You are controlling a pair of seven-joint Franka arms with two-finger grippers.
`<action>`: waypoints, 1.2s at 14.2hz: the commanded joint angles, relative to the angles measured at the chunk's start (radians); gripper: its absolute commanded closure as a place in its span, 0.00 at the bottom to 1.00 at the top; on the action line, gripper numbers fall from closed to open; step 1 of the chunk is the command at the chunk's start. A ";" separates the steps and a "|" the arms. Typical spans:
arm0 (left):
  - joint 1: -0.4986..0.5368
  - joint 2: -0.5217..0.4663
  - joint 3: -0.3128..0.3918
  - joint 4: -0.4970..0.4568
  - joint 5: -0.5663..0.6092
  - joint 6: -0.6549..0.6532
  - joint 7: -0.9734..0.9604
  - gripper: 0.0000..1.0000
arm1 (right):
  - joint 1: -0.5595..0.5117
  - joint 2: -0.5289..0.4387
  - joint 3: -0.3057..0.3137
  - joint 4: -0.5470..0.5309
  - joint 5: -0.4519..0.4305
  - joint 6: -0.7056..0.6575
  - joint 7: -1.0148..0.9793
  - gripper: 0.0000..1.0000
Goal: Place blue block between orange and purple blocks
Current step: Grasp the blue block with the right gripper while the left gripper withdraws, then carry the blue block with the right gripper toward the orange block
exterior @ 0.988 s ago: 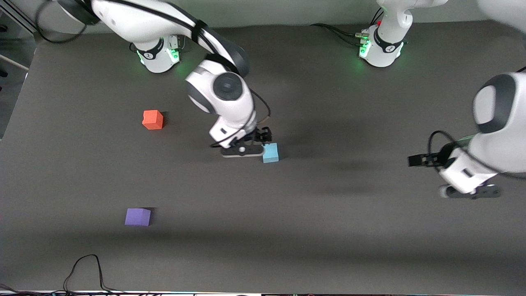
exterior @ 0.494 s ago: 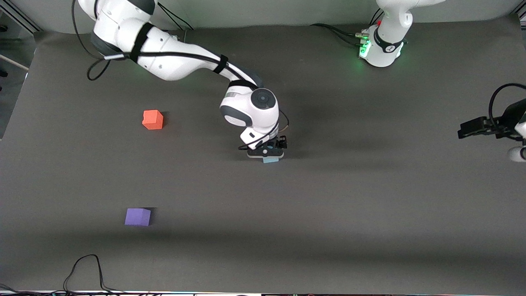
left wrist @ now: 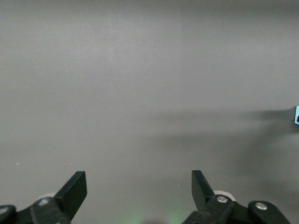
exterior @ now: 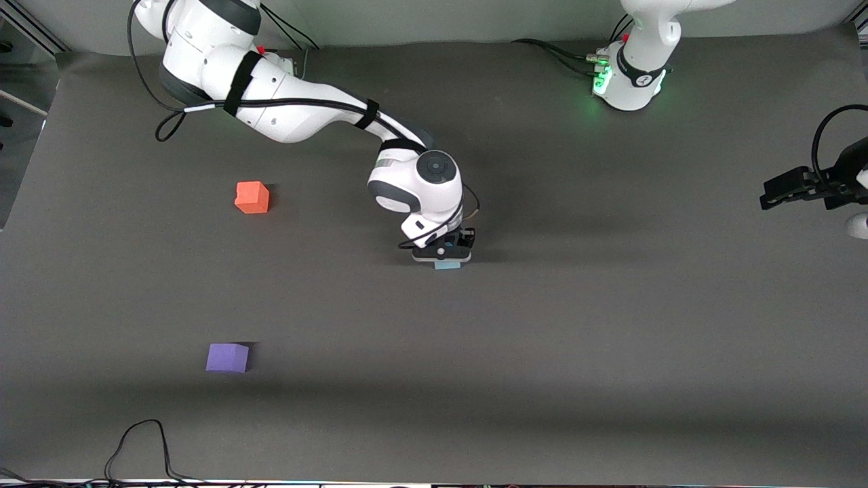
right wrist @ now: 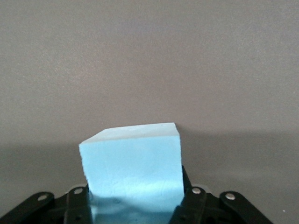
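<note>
At mid-frame in the front view the right gripper [exterior: 444, 257] sits closed around the blue block [exterior: 447, 265] on the dark grey table [exterior: 610, 339], the orange block [exterior: 251, 197] at upper left, the purple block [exterior: 227, 357] at lower left, while the waiting left gripper [left wrist: 138, 189], fingers spread wide and empty, hangs at the right edge.

My right gripper [exterior: 444, 256] has come down over the blue block [exterior: 447, 265], and my left gripper [left wrist: 138, 189] withdrew toward the table's end.

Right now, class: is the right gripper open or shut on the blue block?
Shut on it: in the right wrist view the blue block sits clamped in the right gripper, fingers against its sides.
</note>
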 commanded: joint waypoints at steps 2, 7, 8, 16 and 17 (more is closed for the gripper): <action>-0.162 -0.071 0.141 -0.058 0.018 0.008 0.017 0.00 | -0.069 -0.071 0.076 -0.002 -0.021 -0.117 0.011 0.66; -0.200 -0.081 0.182 -0.088 0.018 0.024 0.015 0.00 | -0.238 -0.337 0.074 -0.032 0.374 -0.311 -0.318 0.66; -0.200 -0.079 0.181 -0.092 0.017 0.038 0.015 0.00 | -0.238 -0.412 -0.006 -0.034 0.484 -0.334 -0.418 0.66; -0.191 -0.079 0.176 -0.124 0.005 0.065 0.005 0.00 | -0.234 -0.790 -0.520 -0.432 0.828 -0.192 -1.031 0.66; -0.190 -0.079 0.174 -0.123 -0.001 0.059 0.005 0.00 | -0.232 -0.809 -0.575 -0.516 0.887 -0.117 -1.133 0.66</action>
